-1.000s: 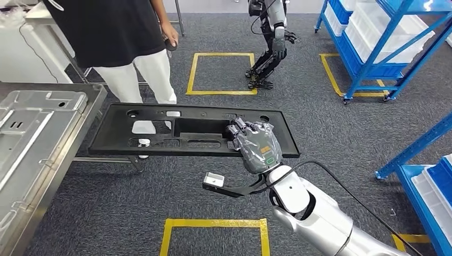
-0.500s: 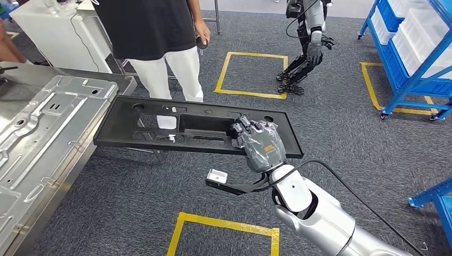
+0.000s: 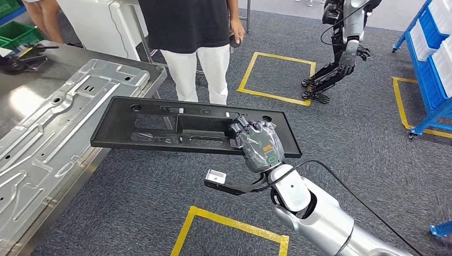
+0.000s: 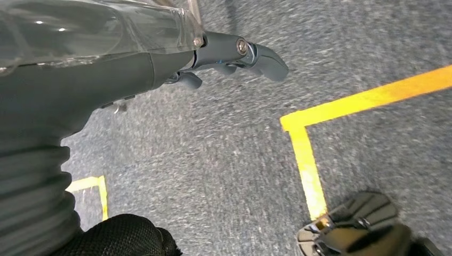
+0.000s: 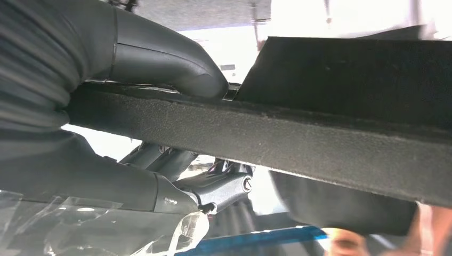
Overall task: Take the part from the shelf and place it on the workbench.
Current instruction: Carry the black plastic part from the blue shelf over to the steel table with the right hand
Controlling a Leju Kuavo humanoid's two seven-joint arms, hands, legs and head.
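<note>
The part is a long black plastic panel (image 3: 160, 125) with several cut-outs. My right hand (image 3: 258, 145) grips it at its right end and holds it level in the air, its left end reaching over the corner of the steel workbench (image 3: 26, 96). In the right wrist view the thumb (image 5: 160, 58) lies on one side of the panel's edge (image 5: 277, 136) and the fingers curl under the other. My left hand (image 4: 106, 64) hangs over the grey carpet, holding nothing, its fingers stretched out.
A large pressed metal sheet (image 3: 64, 128) lies on the workbench. A person (image 3: 186, 32) stands just behind the panel. Another robot (image 3: 341, 48) stands at the back, with blue shelving (image 3: 432, 64) at the right. Yellow tape squares (image 3: 229, 229) mark the carpet.
The whole view has swung to the left, so the workbench now fills more of the left side. The panel stays in my right hand's grip, and its left end is now above the bench corner.
</note>
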